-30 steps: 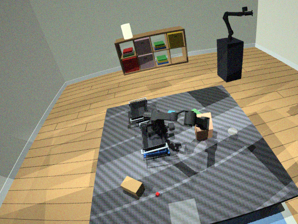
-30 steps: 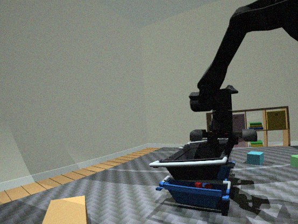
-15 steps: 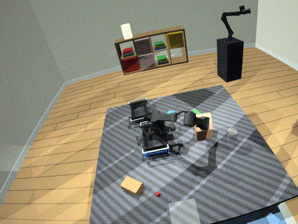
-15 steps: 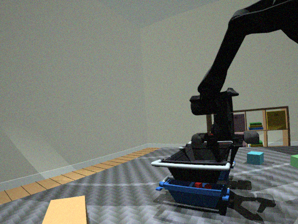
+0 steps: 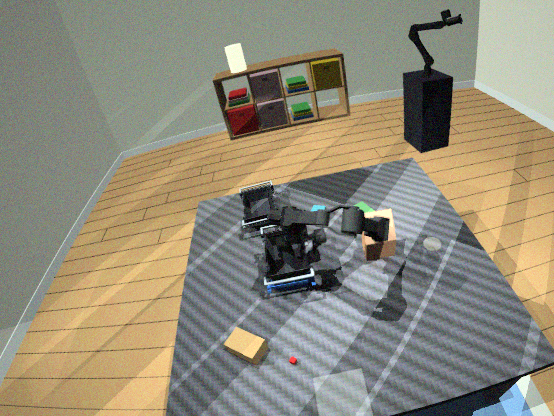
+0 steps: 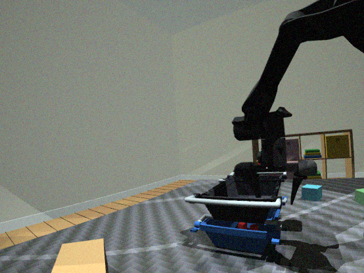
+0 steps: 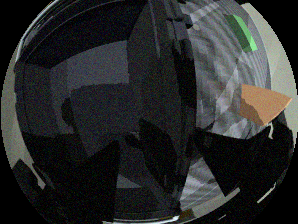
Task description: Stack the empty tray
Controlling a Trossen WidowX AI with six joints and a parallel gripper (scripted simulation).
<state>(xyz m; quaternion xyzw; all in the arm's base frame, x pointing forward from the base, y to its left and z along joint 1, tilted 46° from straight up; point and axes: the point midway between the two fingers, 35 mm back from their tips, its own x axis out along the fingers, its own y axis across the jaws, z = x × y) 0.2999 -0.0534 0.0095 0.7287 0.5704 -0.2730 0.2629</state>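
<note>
The blue loaded tray (image 5: 290,287) (image 6: 236,239) stands on the mat, and red blocks (image 6: 242,225) show inside it. The black empty tray (image 5: 286,254) (image 6: 230,194) sits on top of it, above the blocks, and looks about level. The black tray's white wire bar (image 6: 233,202) lies along its near rim. The blue tray's own bars are mostly hidden beneath. My gripper (image 5: 294,243) (image 6: 273,184) (image 7: 157,140) is open, with its fingers apart on either side of the black tray's right wall. It grips nothing.
A tan box (image 5: 245,345) (image 6: 80,257) and a small red cube (image 5: 293,359) lie nearer the front. Another tan box (image 7: 262,105), a green block (image 5: 363,206) (image 6: 359,195) (image 7: 242,32) and a cyan block (image 5: 318,208) (image 6: 311,191) lie beside the arm. A shelf (image 5: 280,92) and a black pedestal (image 5: 427,110) stand far back.
</note>
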